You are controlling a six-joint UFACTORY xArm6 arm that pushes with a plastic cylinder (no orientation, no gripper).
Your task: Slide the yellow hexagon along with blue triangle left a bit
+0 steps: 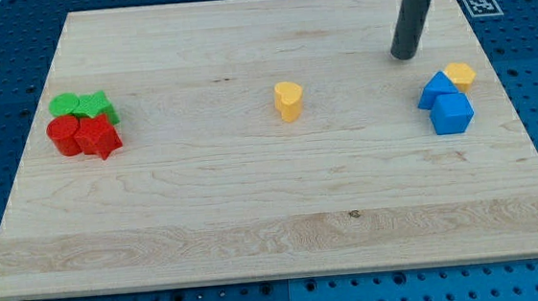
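Observation:
The yellow hexagon [460,75] sits near the view's right edge of the wooden board, touching the blue triangle [435,89] on its lower left. A blue cube-like block [453,113] lies just below the triangle, touching it. My tip [403,56] rests on the board up and to the left of these blocks, a short gap away from the blue triangle and the yellow hexagon.
A yellow heart-shaped block [288,101] stands near the board's middle. At the view's left, two green blocks [83,105] and two red blocks [83,137] cluster together. A fiducial tag [480,4] lies off the board's top right corner.

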